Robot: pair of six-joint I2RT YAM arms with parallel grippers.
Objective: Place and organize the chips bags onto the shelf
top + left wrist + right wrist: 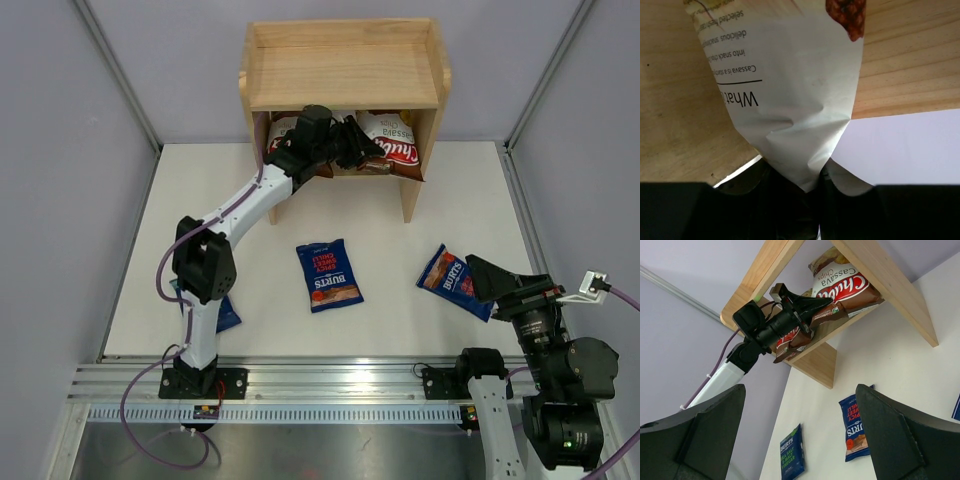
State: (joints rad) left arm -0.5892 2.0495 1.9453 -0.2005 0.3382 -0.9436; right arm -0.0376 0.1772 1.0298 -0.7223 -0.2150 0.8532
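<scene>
Chips bag [790, 100] corner hides between left fingers [675, 212].

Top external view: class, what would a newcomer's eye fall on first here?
The left gripper reaches into the wooden shelf's lower tier, letting go of a brown Chuba bag beside a second Chuba bag. Blue Burts bags lie on the white table: one central, one right, one half hidden under the left arm.

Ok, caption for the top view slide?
Left gripper releases a brown chips bag in the shelf's lower tier; three blue bags lie on the table.
</scene>
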